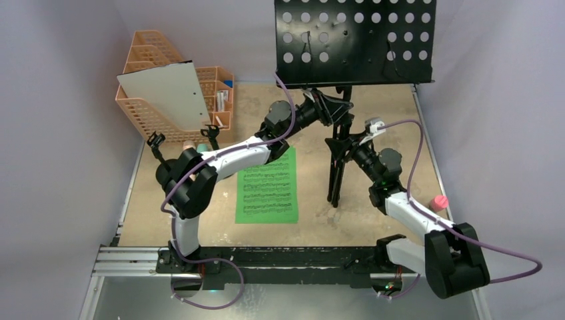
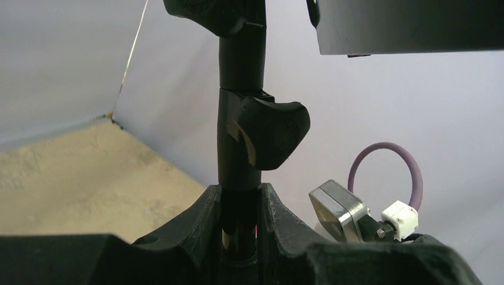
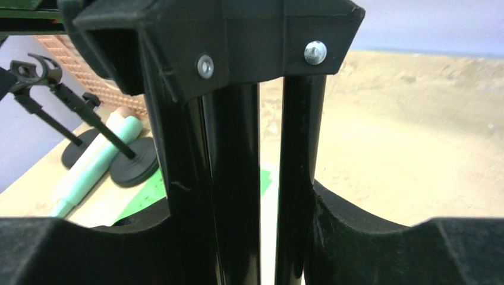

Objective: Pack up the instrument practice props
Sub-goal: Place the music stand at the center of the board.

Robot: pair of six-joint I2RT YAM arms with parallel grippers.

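Currently the music stand (image 1: 354, 40) is held up by both hands. The left arm stretches forward, its hand (image 1: 330, 107) pinching the pole (image 2: 241, 59) under the desk. The right hand (image 1: 343, 143) angles inward, clamped around the folded legs (image 1: 335, 180).

The music stand (image 1: 356, 70) is black all over, and its desk has a regular grid of round holes. The sheet of music (image 1: 266, 187) is bright green, printed with rows of black notes. The file organizer (image 1: 150, 113) is orange mesh. The board (image 1: 166, 93) is plain grey-white. The surface (image 1: 320, 223) is a mottled sandy tan. The toy microphone (image 3: 98, 160) is mint green, and the two holders (image 3: 134, 166) are black. The cable (image 2: 385, 146) is purple. The arms (image 1: 233, 157) are white and black. A small object (image 1: 438, 202) is pink, perhaps a second microphone, though it is too small to tell.
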